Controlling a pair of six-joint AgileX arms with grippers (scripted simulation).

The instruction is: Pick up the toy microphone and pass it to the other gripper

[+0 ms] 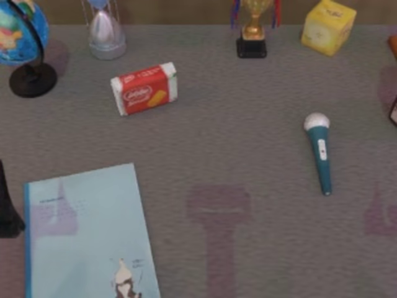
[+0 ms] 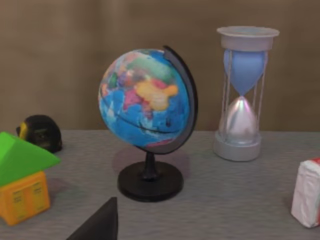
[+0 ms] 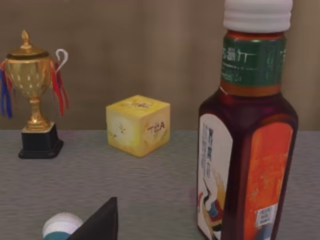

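One toy microphone [image 1: 320, 152] lying flat on the grey table [image 1: 248, 124], white head toward the far edge, teal handle toward the near edge, touched by nothing. Wide bare cloth around it on all sides. Beyond it, at the far edge, a gold trophy [image 1: 252, 31] and a yellow cube [image 1: 328, 26]. To its right, a bottle [image 3: 245, 150], cut off by the table's right edge in the top view. Well apart to its left, a red packet [image 1: 144, 89] and a pale blue book [image 1: 87, 233], cut by the near edge. Much farther left, only a black piece of the left arm [image 1: 7, 205]. In each wrist view, just a dark wedge [image 3: 97, 225] of the gripper; the wedge in the right wrist view partly hiding the microphone's head. Jaws of both: cannot tell if open or closed.
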